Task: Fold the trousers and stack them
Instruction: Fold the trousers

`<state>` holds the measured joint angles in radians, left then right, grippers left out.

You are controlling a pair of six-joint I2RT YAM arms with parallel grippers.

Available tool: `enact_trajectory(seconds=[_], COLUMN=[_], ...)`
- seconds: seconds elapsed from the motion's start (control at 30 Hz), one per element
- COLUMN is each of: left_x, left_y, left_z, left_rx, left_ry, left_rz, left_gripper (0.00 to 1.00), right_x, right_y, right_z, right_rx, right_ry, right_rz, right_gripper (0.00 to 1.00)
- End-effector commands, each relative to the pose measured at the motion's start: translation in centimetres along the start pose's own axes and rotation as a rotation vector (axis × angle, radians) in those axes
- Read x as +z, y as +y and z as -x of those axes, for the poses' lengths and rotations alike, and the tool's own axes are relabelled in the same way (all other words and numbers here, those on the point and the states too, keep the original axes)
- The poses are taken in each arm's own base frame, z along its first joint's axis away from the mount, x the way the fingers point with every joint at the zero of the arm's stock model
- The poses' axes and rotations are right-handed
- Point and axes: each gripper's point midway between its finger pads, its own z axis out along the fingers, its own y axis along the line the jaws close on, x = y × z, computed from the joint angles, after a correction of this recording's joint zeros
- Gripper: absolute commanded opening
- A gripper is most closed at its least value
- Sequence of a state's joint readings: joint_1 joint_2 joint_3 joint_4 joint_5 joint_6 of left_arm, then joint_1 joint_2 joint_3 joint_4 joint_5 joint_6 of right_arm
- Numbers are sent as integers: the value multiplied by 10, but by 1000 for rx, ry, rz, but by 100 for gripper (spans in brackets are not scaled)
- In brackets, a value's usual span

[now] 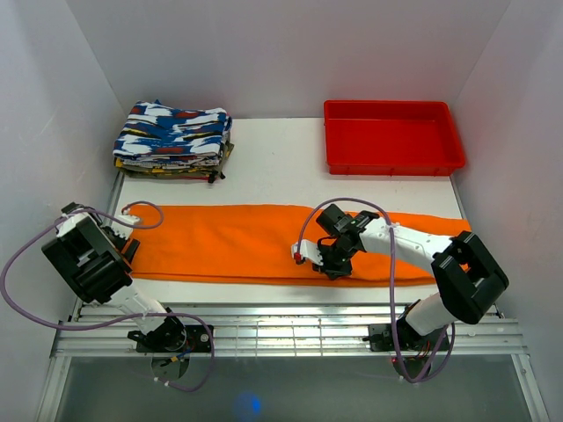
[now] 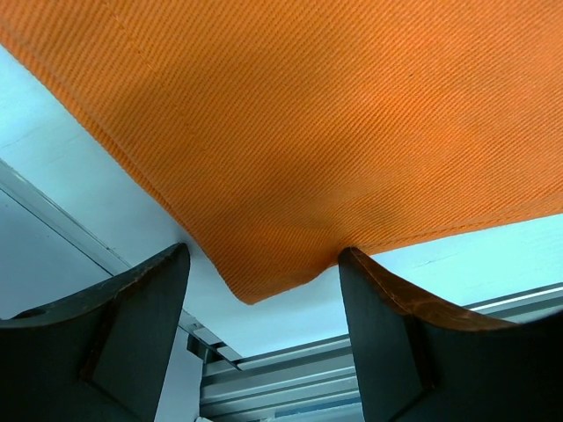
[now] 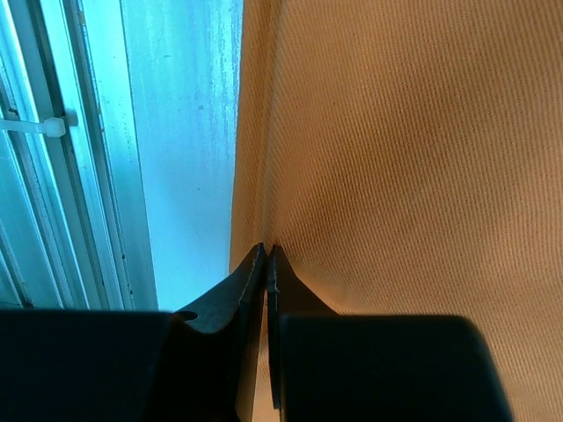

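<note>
The orange trousers (image 1: 229, 242) lie flat in a long strip across the white table (image 1: 273, 167), from left to right. My left gripper (image 1: 130, 249) is open at their left near corner. In the left wrist view that corner (image 2: 255, 286) sits between my two spread fingers (image 2: 264, 255) and nothing is gripped. My right gripper (image 1: 332, 266) rests on the trousers near the middle of their near edge. In the right wrist view its jaws (image 3: 266, 251) are pressed together at the edge fold of the cloth (image 3: 422, 132).
A stack of blue, white and red patterned folded clothes (image 1: 173, 141) sits at the back left. A red plastic tray (image 1: 393, 164) stands at the back right. A metal rail (image 1: 264, 330) runs along the table's near edge. White walls enclose the sides.
</note>
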<state>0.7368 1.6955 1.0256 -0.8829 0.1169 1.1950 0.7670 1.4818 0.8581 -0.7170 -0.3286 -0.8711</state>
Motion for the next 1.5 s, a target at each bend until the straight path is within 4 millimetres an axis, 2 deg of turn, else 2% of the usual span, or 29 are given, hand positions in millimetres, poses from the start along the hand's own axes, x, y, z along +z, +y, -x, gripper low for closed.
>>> enact_trajectory(seconds=[0.0, 0.03, 0.1, 0.13, 0.17, 0.2, 0.23, 0.3, 0.43, 0.6, 0.73, 0.93, 1.27, 1.47], left_x=[2, 0, -16, -23, -37, -45, -50, -60, -59, -53, -44, -31, -24, -17], left_y=[9, 3, 9, 0, 9, 9, -1, 4, -8, -16, -29, -24, -9, -13], left_z=[-2, 4, 17, 26, 37, 41, 42, 46, 35, 23, 15, 9, 2, -2], left_rx=[9, -3, -2, -9, -12, -16, -30, -48, -97, -187, -265, -341, -388, -431], left_ry=[9, -20, -72, -119, -152, -168, -174, -173, -127, -101, -75, -47, -24, -17], left_rz=[16, -14, -11, -58, -35, -43, -92, -97, -167, -221, -271, -243, -196, -241], left_gripper=[79, 79, 78, 77, 76, 75, 74, 67, 60, 63, 62, 60, 69, 63], right_x=[7, 7, 7, 7, 5, 4, 3, 3, 1, -3, -3, -4, -5, -4], right_y=[15, 13, 7, 6, 3, 3, 3, 1, -2, -3, -2, -5, -5, -6], right_z=[-21, -20, -15, -12, -9, -7, -5, -4, -1, 4, 3, 5, 5, 5], right_rx=[72, 77, 84, 85, 84, 88, 89, 88, 83, 84, 87, 88, 90, 91], right_ry=[76, 79, 73, 68, 60, 56, 53, 53, 54, 44, 46, 48, 51, 52], right_rz=[67, 67, 61, 60, 52, 54, 56, 54, 48, 47, 50, 47, 48, 49], right_gripper=[8, 8, 8, 8, 8, 8, 8, 8, 8, 8, 8, 8, 8, 8])
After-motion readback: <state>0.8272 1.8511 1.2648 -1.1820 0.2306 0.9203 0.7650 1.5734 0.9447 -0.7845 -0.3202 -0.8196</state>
